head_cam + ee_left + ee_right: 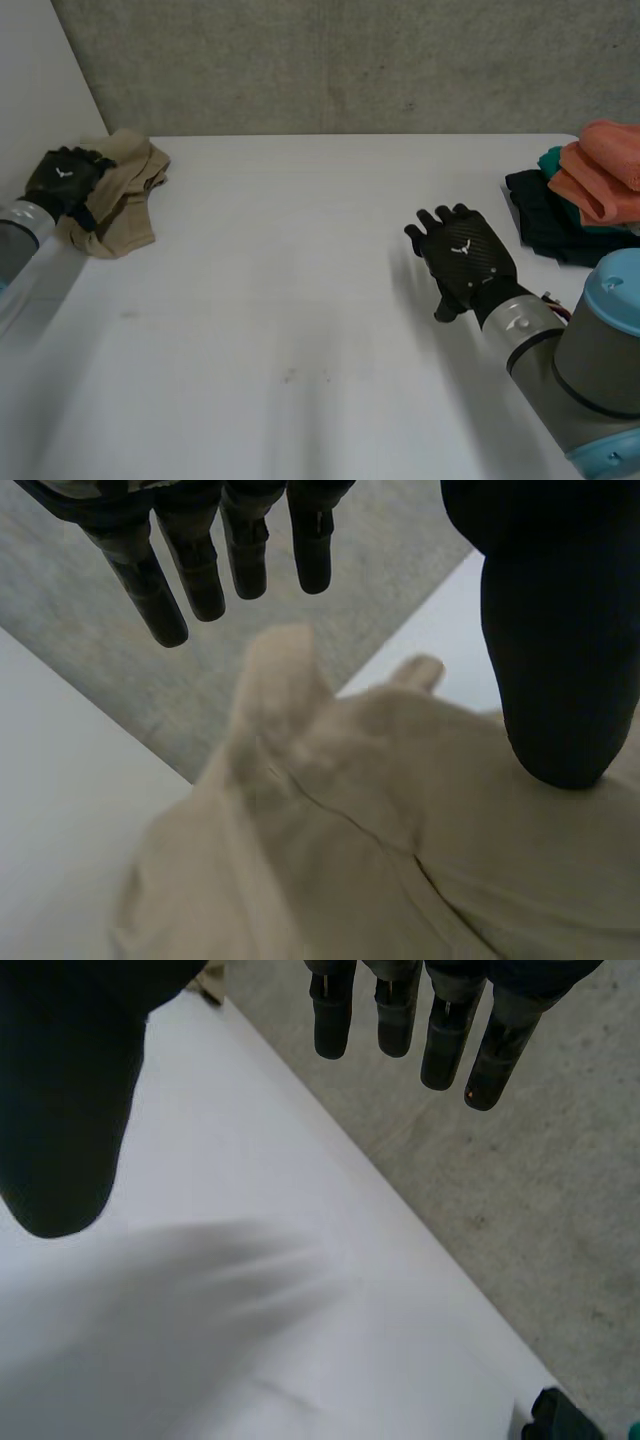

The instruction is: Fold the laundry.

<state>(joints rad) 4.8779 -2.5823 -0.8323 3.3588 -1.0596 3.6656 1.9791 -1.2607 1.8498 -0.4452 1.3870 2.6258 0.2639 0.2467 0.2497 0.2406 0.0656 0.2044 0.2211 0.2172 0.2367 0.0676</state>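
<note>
1. The left hand (62, 175) is at the table's (300, 300) far left corner, over a crumpled beige cloth (125, 205).
2. Its fingers are straight and spread wide from the thumb, gripping nothing. The cloth lies under the palm, and I cannot tell whether they touch.
3. The right hand (462, 255) hovers over bare table right of centre, fingers loose and apart, holding nothing.
4. A pile (585, 190) of orange, teal and black clothes lies at the right edge, apart from that hand.
</note>
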